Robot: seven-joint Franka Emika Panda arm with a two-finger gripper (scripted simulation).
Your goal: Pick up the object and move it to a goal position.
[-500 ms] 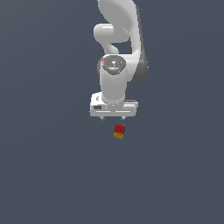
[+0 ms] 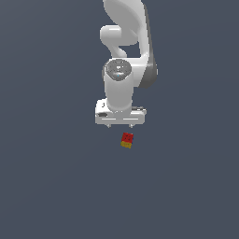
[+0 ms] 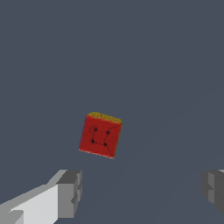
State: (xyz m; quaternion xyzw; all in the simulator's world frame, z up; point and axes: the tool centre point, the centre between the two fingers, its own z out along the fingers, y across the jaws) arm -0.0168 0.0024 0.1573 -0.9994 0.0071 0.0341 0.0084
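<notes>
The arm (image 2: 125, 60) is hanging over a plain grey floor (image 2: 46, 186), its gripper (image 2: 120, 126) pointing down. No container is showing in either view. The cube (image 2: 127, 140) is lying on the floor just below the gripper in the exterior view, slightly toward that view's right, red face up with a yellow-orange strip along one edge. In the wrist view the cube (image 3: 100, 134) is sitting turned at a slight angle, clear of both fingers (image 3: 70, 192), which are standing wide apart with nothing between them.

Compared with half a second ago, the gripper is sitting at much the same height above the cube, and the cube is lying in the same spot; any shift is too small to make out.

In the exterior view the fingertips are showing only as two short stubs under the hand, and the arm's top is cut off by the frame. In the wrist view the far finger is cropped at the edge, and dark marks on the red face are too faint to read
</notes>
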